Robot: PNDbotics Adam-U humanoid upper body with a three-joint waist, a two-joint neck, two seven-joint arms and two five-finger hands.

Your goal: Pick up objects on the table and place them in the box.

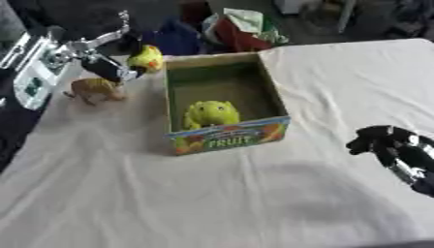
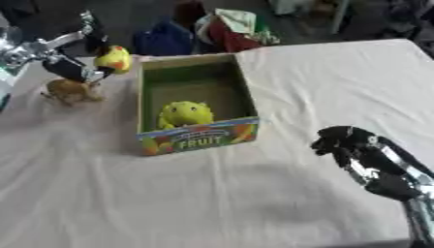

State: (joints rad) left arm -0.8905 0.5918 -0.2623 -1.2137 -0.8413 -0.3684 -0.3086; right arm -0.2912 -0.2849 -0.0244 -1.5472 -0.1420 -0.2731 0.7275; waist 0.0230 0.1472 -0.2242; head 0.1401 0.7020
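Evidently carrying yellow toy (image 2: 114, 59) in curled left hand (image 2: 72, 67) toward fruit box (image 2: 200, 138); right hand (image 2: 343, 140) curled, idle, holding nothing.

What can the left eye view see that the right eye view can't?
Only the left eye shows the white and teal part of the left arm at the picture's left edge. Only the right eye shows more of the right arm, down to the bottom edge. Both show the box with a green toy inside, the yellow toy, the brown toy, and both hands.
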